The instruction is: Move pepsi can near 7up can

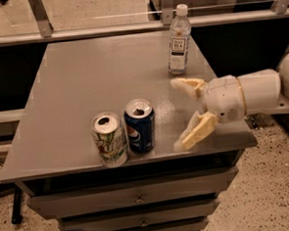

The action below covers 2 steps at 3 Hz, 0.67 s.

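Observation:
The dark blue pepsi can (140, 126) stands upright near the front edge of the grey table (83, 82). The white-and-green 7up can (109, 139) stands upright right beside it on its left, almost touching. My gripper (181, 114) is to the right of the pepsi can, over the table's front right part, clear of both cans. Its two cream fingers (197, 132) are spread wide apart and hold nothing.
A clear water bottle (178, 40) with a white cap stands at the table's back right. Drawers (135, 199) sit below the tabletop. A metal rail and glass (100, 27) run behind the table. The table's front edge is close to both cans.

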Each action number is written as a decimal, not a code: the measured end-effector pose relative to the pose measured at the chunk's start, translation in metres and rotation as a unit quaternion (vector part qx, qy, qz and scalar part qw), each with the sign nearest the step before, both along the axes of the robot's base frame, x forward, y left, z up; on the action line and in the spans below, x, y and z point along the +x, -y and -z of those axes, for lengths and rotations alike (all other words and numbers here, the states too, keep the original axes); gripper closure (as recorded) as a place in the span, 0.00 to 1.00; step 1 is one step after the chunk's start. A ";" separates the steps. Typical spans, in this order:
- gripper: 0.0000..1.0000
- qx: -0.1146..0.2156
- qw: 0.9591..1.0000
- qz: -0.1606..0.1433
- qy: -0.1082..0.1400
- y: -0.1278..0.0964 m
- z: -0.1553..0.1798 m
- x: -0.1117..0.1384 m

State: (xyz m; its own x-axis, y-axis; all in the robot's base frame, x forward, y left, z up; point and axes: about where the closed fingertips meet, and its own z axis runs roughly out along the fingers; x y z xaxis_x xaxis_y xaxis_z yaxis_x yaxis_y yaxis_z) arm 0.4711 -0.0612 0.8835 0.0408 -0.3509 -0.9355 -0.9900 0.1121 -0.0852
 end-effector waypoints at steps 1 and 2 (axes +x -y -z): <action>0.00 -0.034 0.996 0.079 0.032 0.050 -0.022 0.029; 0.00 -0.037 0.995 0.088 0.037 0.056 -0.025 0.034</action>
